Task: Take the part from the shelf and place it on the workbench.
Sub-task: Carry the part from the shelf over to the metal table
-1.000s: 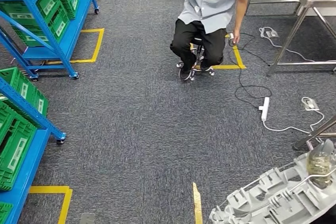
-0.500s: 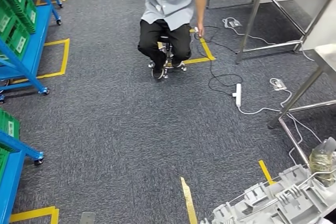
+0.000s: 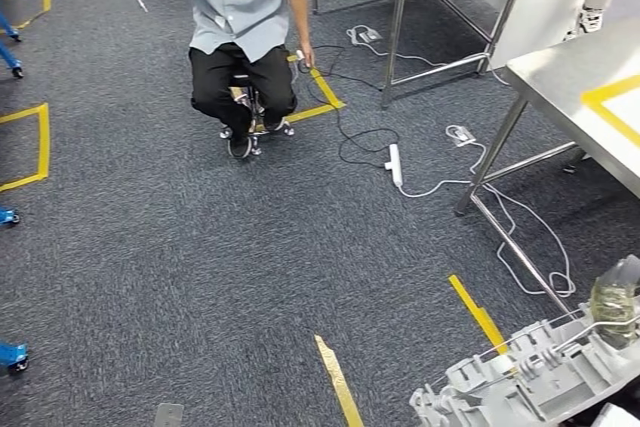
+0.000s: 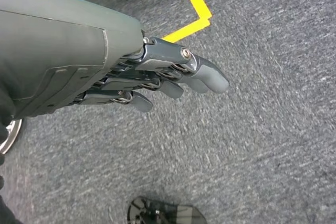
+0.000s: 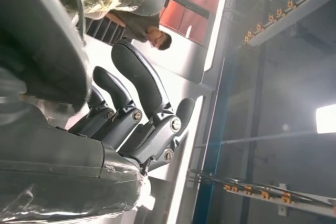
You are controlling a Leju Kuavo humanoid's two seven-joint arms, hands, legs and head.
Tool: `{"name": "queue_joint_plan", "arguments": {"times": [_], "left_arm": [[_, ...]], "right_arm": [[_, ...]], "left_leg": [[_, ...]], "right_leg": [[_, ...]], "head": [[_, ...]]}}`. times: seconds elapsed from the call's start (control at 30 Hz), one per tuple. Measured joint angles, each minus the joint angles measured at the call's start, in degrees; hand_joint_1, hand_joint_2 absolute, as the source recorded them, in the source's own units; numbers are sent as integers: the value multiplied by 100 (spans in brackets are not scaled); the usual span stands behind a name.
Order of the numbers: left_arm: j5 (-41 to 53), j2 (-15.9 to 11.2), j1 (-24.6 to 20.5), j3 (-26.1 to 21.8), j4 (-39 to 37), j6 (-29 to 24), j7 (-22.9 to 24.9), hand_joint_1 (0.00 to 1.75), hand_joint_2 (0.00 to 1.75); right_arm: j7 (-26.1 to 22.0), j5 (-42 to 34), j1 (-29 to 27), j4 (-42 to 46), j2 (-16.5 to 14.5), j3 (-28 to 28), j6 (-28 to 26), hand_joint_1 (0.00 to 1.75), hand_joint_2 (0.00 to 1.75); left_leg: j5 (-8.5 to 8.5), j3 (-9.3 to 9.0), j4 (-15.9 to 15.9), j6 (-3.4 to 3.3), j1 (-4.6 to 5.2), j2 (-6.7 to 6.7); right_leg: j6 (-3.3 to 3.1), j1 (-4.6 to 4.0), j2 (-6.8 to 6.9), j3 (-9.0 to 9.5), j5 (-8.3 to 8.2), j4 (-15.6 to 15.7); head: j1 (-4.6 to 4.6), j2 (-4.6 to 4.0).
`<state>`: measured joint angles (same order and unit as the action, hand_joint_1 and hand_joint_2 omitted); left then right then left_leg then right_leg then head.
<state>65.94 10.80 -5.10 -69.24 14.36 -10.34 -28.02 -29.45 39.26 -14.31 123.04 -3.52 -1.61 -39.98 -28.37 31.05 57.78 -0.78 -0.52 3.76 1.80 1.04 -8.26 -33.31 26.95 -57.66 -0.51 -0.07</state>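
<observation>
Evenly bright; wrist backlight perhaps glary.

1. A workshop or factory floor: grey carpet (image 3: 189,247) marked with yellow tape (image 3: 338,384) into bays.
2. Steel workbenches (image 3: 558,87) on thin legs, one with a yellow outline on top.
3. A power strip (image 3: 394,163) and loose cables (image 3: 521,247) trail across the floor.
4. Blue rack feet (image 3: 11,355) on casters stand at the left edge.

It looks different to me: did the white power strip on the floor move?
No. The power strip keeps its place by the yellow floor tape; the camera turned.
</observation>
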Motion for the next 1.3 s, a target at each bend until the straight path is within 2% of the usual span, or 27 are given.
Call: {"name": "queue_joint_plan", "arguments": {"times": [0.03, 0.07, 0.13, 0.17, 0.2, 0.23, 0.27, 0.3, 0.37, 0.43, 0.5, 0.53, 0.6, 0.67, 0.7, 0.73, 0.77, 0.83, 0.87, 0.93, 0.97, 1.03, 1.1, 1.17, 1.23, 1.27, 1.3], "left_arm": [[1, 1, -8, 0, 0, 0, -2, 0, 175], [1, 2, -11, 0, 0, 0, -4, 0, 175], [1, 2, -2, 0, 0, 0, -8, 0, 175], [0, 2, 9, 0, 0, 0, -9, 0, 175], [1, 2, 19, 0, 0, 1, -9, 0, 175], [1, 3, 22, 0, 0, 4, -10, 0, 175], [2, 4, 20, 0, 0, 8, -13, 0, 175], [2, 7, 15, 0, 0, 13, -17, 0, 175], [3, 9, 6, 0, 0, 20, -25, 0, 175], [3, 7, 4, 0, 0, 22, -27, 0, 175], [3, 7, -3, 0, 0, 22, -28, 0, 175], [3, 7, -11, 0, 0, 22, -29, 0, 175], [3, 7, -18, 0, 0, 25, -34, 0, 175], [4, 6, -4, 1, 0, 39, -46, 0, 175], [4, 6, 7, 2, 0, 49, -52, 0, 175], [6, 6, 17, 2, 0, 61, -58, 0, 175], [8, 6, 21, 2, 0, 73, -66, 0, 175], [12, 3, 19, 2, 0, 92, -84, 0, 175], [13, -5, 17, 2, 0, 97, -93, 0, 175], [16, -21, 18, 3, 0, 99, -102, 0, 175], [19, -26, 17, 4, 0, 99, -104, 0, 175], [26, -16, 9, 7, -1, 110, -109, 0, 175], [39, -11, 6, 9, -2, 132, -126, 0, 175], [54, -11, 25, 10, -3, 161, -144, 0, 175], [62, -9, 52, 11, -6, 187, -152, 0, 175], [63, -9, 58, 12, -8, 193, -156, 0, 175], [64, -7, 57, 15, -8, 197, -161, 0, 175]], "right_arm": [[0, 0, -5, -1, 0, 2, -1, 175, 175], [0, 0, 3, -2, 0, 4, -1, 175, 175], [1, -1, 21, -8, 0, 7, -2, 175, 175], [2, -2, 28, -15, 0, 6, -2, 175, 175], [3, -2, 26, -23, 0, 5, -2, 175, 175], [4, -2, 22, -30, 0, 5, -2, 175, 175], [5, -1, 22, -36, 0, 6, -2, 175, 175], [6, 0, 22, -38, 0, 6, -2, 175, 175], [10, 3, 30, -38, 0, 4, -1, 175, 175], [17, 4, 35, -37, 0, 2, 0, 175, 175], [19, 8, 27, -37, 4, 5, -1, 175, 175], [17, 10, 22, -36, 7, 8, -1, 175, 175], [14, 14, 31, -36, 9, 12, -1, 175, 175], [15, 16, 42, -38, 9, 15, 1, 175, 175], [16, 16, 43, -43, 10, 15, 1, 175, 175], [19, 18, 43, -49, 10, 16, 1, 175, 175], [26, 20, 43, -55, 11, 16, 1, 175, 175], [42, 25, 44, -65, 11, 16, 1, 175, 175], [56, 28, 47, -68, 11, 16, 1, 175, 175], [84, 36, 55, -76, 11, 14, 1, 175, 175], [100, 42, 52, -79, 11, 13, 1, 175, 175], [119, 57, 32, -79, 11, 13, -1, 175, 175], [132, 68, 25, -73, 13, 13, -2, 175, 175], [145, 72, 24, -72, 13, 7, -2, 175, 175], [157, 72, 9, -79, 13, -3, -2, 175, 175], [160, 72, 2, -82, 13, -5, -1, 175, 175], [160, 72, -1, -84, 13, -7, -1, 175, 175]], "left_leg": [[21, -2, -25, -20, -6, -71], [40, -7, -54, -44, -11, -148], [58, -9, -83, -79, -3, -317], [56, -5, -83, -88, 7, -403], [54, -2, -82, -91, 14, -492], [50, -1, -82, -91, 17, -577], [46, -4, -81, -88, 17, -659], [39, -13, -81, -80, 16, -733], [11, -40, -70, -40, 34, -856], [-12, -59, -51, 10, 69, -951], [-18, -69, -43, 55, 76, -1054], [-48, -68, -22, 87, 63, -1018], [-269, 38, 254, 144, 34, -760], [-645, 343, 942, 163, 20, -492], [-782, 512, 1299, 159, 20, -452], [-823, 626, 1525, 148, 21, -437], [-745, 651, 1553, 126, 24, -426], [-334, 424, 1016, 50, 35, -313], [-144, 257, 643, -3, 40, -158], [27, 30, 114, -65, 49, 90], [17, -4, 30, -77, 55, 127], [35, -25, -54, -80, 47, -1], [85, -48, -143, -99, 21, -158], [100, -57, -178, -114, 22, -324], [89, -55, -171, -114, 30, -497], [80, -56, -167, -110, 30, -578], [69, -59, -160, -97, 27, -654]], "right_leg": [[30, -1, 51, -41, 15, -21], [53, -10, 193, -112, 94, -132], [85, -27, 588, -396, 434, -720], [103, -29, 709, -583, 626, -1127], [118, -27, 756, -737, 748, -1463], [130, -26, 776, -810, 771, -1631], [138, -26, 801, -760, 678, -1557], [140, -26, 853, -591, 503, -1258], [120, -43, 1103, -118, 184, -430], [47, -72, 1243, 112, 93, -22], [-45, -90, 1130, 94, 82, -4], [-82, -84, 1066, 83, 66, -1], [-159, -62, 940, 71, 33, 14], [-205, -58, 810, 55, 15, 16], [-217, -65, 732, 48, 10, 15], [-224, -76, 652, 45, 4, 14], [-229, -88, 567, 44, -1, 13], [-228, -102, 407, 50, -10, 11], [-220, -107, 334, 48, -17, 7], [-181, -95, 197, 12, -37, -7], [-149, -83, 132, -15, -53, -7], [-80, -67, 48, -77, -78, -1], [-25, -89, 282, -211, 62, -199], [24, -90, 641, -503, 403, -811], [77, -56, 764, -758, 623, -1379], [101, -40, 784, -769, 598, -1429], [120, -22, 813, -659, 470, -1249]], "head": [[4, 0], [14, 0], [34, 0], [43, 0], [43, 0], [43, 0], [45, 0], [45, 0], [46, 0], [39, 0], [35, 0], [33, 0], [18, 0], [5, 0], [4, 0], [3, 0], [4, 0], [4, 0], [7, 0], [2, 0], [0, 0], [-6, 0], [30, 0], [76, 0], [90, 0], [91, 0], [93, 0]]}}
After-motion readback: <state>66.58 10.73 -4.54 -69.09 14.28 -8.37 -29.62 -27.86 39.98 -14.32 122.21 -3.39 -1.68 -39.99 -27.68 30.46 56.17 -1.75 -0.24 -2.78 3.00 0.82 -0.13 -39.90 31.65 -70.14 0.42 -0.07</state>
